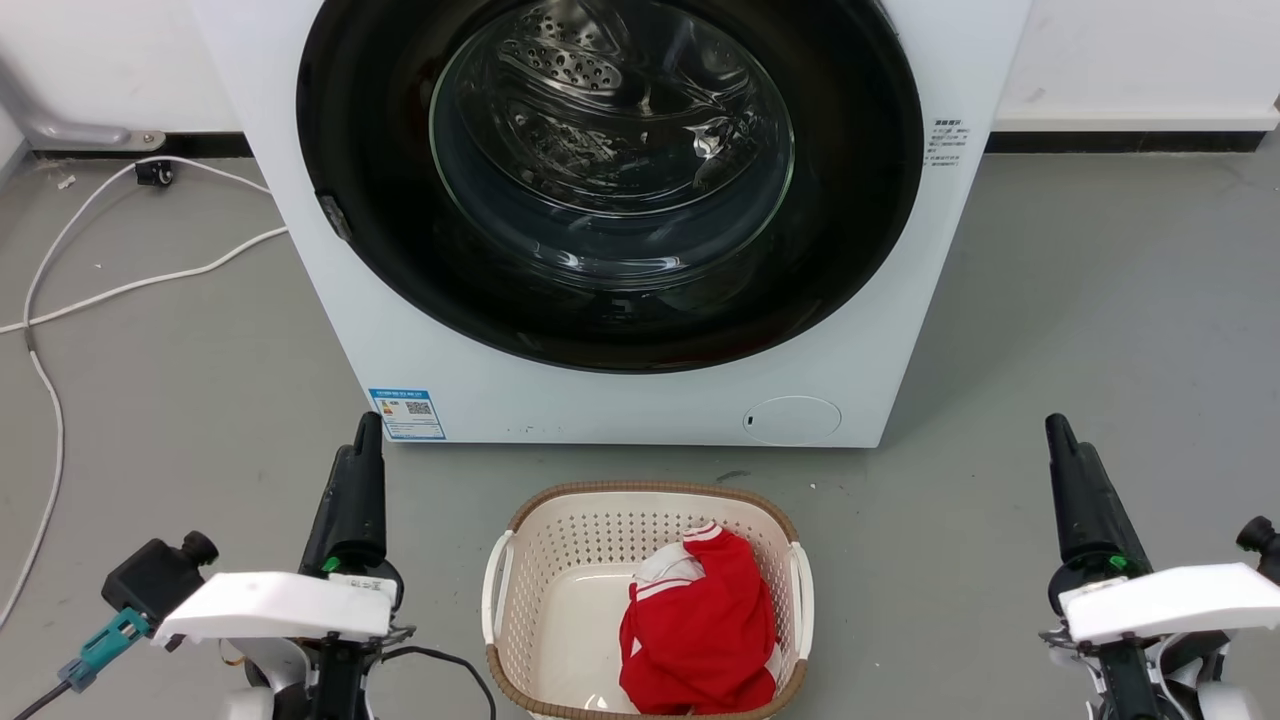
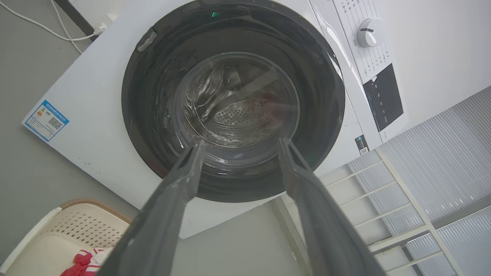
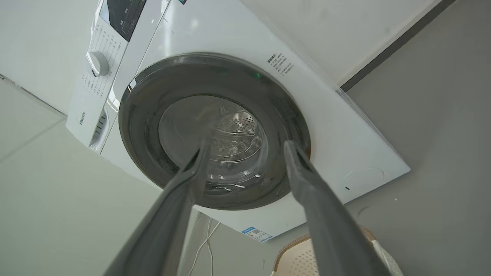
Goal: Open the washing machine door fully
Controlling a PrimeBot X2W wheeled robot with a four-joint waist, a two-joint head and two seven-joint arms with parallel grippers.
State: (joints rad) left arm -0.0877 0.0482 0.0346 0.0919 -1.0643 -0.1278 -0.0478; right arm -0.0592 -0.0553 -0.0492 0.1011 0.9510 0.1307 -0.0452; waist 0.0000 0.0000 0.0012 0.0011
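Your inventory at this moment: one white washing machine, standing on the grey floor against the wall, straight ahead of you in the head view. One washing machine door, round and glossy black with a bulging glass window at its centre, lying flat against the machine's front, closed. The perforated steel drum shows through the glass. One small grey tab on the door's rim, on your left side. One blue label at the machine's lower left corner, and one round cap at its lower right. One dial and one dark panel on the control strip above the door, seen from the left wrist. One left gripper, fingers spread apart, pointed at the door's window and clear of it; in the head view it sits low at your left, near the label. One right gripper, fingers likewise spread, aimed at the same window from the other side, apart from the machine. One laundry basket, cream with a brown rim, on the floor between your two grippers and just in front of the machine, with one red-and-white garment bunched inside. One white cable trailing over the floor to the left of the machine.
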